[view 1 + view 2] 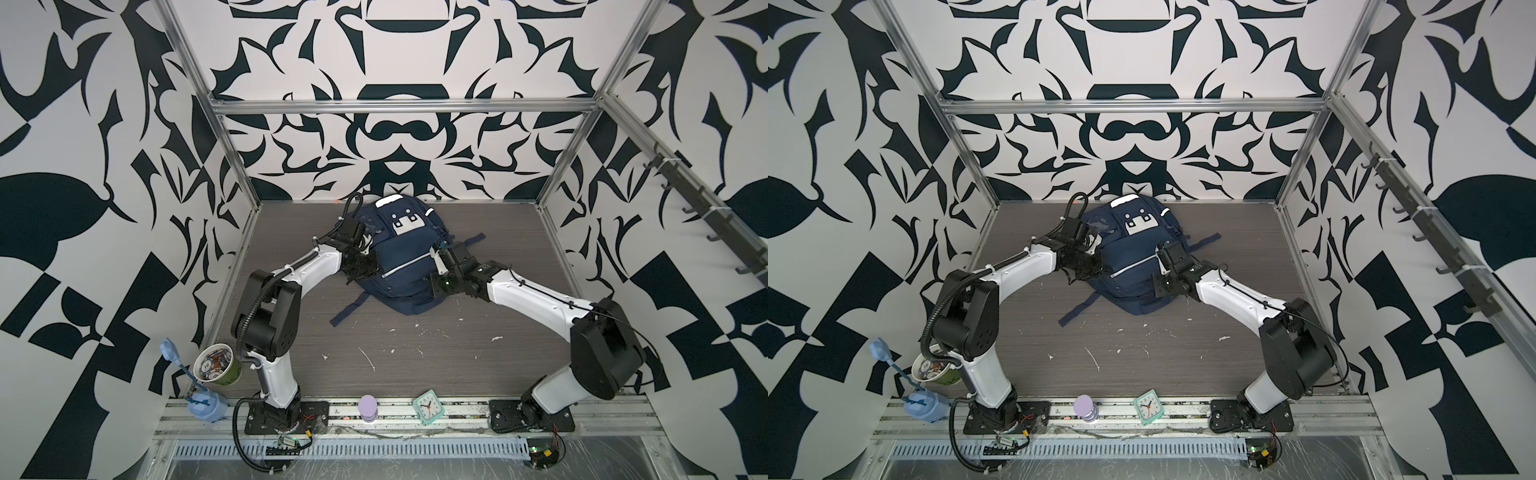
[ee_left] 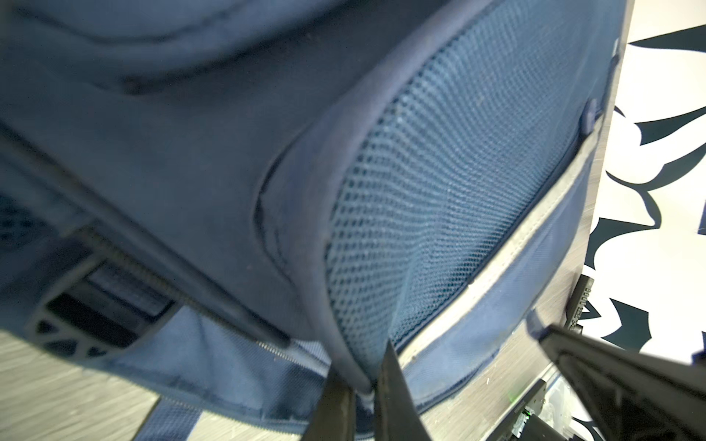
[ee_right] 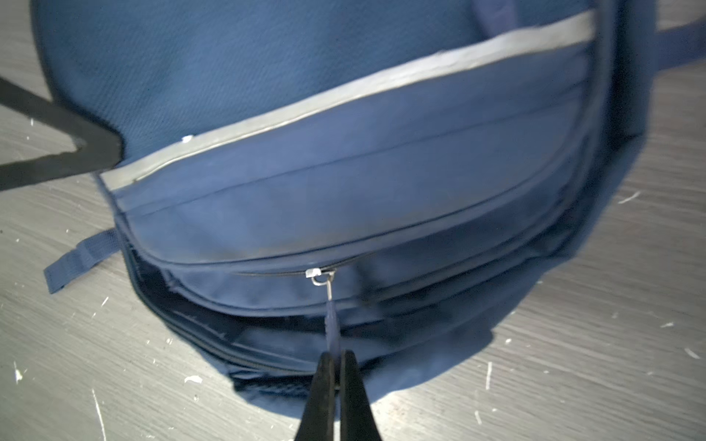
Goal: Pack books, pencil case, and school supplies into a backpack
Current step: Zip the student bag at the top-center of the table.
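Right wrist view puts the backpack (image 3: 344, 95) flat on the table (image 3: 573, 343). Low on its front, a silver zip slider (image 3: 316, 272) sits on a track that curves crosswise to the jaws. From that slider the blue pull tab (image 3: 331, 317) runs straight back into the right gripper (image 3: 336, 362), whose jaws are pinched together on the tab's end. Tab and jaws therefore lie on one line, square to the track. I judge that any pull must swing sideways along the curve of the backpack rather than straight back, or the slider will bind. Which side of the slider is already open I cannot tell. On the backpack's opposite flank, the left gripper (image 2: 363, 385) is clamped on the bound edge of the mesh front panel (image 2: 458, 191), well placed to brace the fabric against that pull. No books, pencil case or school supplies show in any view, and whether they are inside the backpack is hidden.
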`<state>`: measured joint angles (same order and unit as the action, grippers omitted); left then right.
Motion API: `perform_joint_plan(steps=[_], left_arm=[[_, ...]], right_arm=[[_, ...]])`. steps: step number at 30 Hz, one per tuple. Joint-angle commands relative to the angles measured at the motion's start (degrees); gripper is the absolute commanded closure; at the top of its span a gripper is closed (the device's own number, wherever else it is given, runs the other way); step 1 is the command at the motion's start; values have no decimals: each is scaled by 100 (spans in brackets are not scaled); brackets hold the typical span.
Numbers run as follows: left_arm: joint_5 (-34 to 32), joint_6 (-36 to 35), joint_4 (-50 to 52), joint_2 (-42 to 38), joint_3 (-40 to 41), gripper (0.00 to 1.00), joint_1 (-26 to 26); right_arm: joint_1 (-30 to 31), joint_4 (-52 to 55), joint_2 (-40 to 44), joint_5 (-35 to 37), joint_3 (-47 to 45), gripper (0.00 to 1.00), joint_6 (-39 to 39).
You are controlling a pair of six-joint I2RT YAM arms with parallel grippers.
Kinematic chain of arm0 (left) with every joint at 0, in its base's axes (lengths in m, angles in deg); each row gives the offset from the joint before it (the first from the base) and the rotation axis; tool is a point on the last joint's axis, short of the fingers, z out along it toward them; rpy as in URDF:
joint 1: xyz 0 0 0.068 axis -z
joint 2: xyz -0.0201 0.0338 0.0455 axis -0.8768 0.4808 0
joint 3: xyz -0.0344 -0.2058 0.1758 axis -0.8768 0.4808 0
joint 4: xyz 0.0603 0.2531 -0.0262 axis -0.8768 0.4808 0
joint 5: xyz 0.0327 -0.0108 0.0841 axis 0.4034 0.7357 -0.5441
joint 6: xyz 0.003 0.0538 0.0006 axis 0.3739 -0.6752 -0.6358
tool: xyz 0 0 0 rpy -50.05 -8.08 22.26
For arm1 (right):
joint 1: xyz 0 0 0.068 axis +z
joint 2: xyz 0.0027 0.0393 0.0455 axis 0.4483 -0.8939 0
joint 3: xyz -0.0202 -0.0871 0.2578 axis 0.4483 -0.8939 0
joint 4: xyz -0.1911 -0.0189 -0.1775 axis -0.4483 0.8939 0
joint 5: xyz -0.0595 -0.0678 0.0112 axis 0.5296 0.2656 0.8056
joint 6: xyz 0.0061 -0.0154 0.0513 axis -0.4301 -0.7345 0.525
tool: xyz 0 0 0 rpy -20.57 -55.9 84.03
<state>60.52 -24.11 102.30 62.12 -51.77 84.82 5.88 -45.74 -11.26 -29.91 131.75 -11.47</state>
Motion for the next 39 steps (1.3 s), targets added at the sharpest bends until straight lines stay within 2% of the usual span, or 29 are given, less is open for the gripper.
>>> perform_joint_plan(steps=[1,8,12,19,25,31,39], left_arm=[[-632,-114,25,-128,19,98,-341],[-720,-79,47,264,-512,90,-422],[-732,-20,114,550,-985,86,-496],[-799,-9,359,1136,-2052,70,-570],[-528,-68,756,1557,-2743,53,-588],[-570,-94,613,872,-1971,44,-588],[-204,190,380,-441,-434,40,-420]], right_arm=[[-140,638,159,390,-86,100,-104],[16,456,219,117,-259,100,91],[364,414,228,122,-186,100,203],[1019,285,-81,117,149,100,459],[1307,173,-507,-7,586,100,561],[1345,210,-719,-78,919,100,503],[1354,292,-661,5,883,100,369]])
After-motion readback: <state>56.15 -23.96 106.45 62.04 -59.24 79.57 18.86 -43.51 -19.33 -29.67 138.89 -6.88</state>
